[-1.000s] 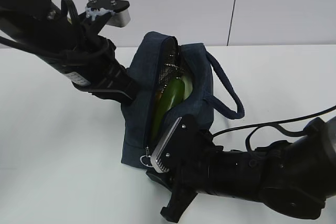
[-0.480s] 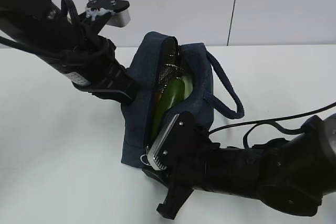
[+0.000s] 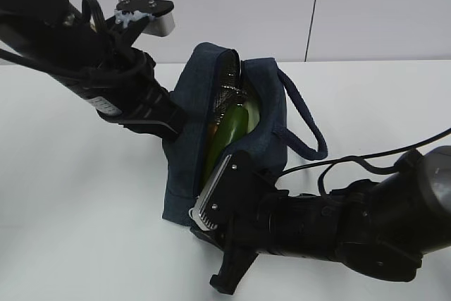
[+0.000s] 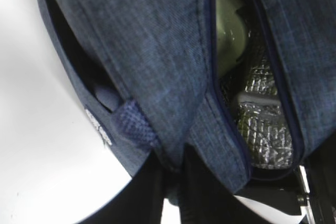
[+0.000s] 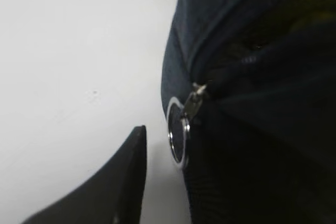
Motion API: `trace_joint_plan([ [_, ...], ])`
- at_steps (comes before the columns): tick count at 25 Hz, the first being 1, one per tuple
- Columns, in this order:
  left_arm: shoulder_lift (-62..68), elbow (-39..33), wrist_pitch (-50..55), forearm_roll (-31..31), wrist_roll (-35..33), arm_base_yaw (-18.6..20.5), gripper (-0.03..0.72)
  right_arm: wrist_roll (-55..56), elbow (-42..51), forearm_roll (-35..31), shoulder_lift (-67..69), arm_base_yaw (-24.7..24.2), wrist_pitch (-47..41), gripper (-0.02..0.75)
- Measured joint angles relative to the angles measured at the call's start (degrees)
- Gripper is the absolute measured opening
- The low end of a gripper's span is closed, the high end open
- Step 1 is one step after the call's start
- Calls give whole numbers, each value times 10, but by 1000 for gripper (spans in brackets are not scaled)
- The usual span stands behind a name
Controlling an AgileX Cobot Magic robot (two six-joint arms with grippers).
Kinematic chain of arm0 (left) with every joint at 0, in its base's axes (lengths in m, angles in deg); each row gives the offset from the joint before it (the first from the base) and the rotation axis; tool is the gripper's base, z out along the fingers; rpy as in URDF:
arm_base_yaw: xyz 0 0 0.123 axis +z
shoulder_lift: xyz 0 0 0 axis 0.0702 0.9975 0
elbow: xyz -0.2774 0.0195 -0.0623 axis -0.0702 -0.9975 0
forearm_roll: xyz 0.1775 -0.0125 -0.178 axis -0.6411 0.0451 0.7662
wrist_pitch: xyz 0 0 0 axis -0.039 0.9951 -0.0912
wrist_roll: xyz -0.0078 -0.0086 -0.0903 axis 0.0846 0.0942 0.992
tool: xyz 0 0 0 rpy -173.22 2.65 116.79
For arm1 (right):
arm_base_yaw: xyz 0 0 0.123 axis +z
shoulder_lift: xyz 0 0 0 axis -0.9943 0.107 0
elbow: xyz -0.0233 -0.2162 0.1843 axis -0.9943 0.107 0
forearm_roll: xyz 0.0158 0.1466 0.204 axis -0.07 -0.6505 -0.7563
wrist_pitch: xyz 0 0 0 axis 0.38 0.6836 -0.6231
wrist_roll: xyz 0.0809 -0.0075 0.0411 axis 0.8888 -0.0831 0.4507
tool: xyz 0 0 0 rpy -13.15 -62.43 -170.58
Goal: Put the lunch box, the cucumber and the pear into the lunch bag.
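Exterior view: right claw (image 3: 211, 227) hidden, grip unclear; left claw (image 4: 173, 192) clenched on lunch bag (image 3: 190, 103).

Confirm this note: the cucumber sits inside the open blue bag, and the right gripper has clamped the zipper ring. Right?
Not quite. The right gripper has not clamped the zipper ring; the right wrist view shows the ring hanging free beside one finger. The cucumber does sit inside the open blue bag.

A white table (image 3: 63, 195) is spanning the scene, its bare surface showing in all three views. A pale wall (image 3: 232, 5) is standing behind it, with two dark vertical seams (image 3: 313, 8) running down between its panels.
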Motion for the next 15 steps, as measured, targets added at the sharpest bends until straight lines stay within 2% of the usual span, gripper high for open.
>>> trace_joint_plan([
  [11,0,0,-1,0,0,0,3,1,0,4,0,0,0,13],
  [15,0,0,-1,1,0,0,3,1,0,-6,0,0,0,0],
])
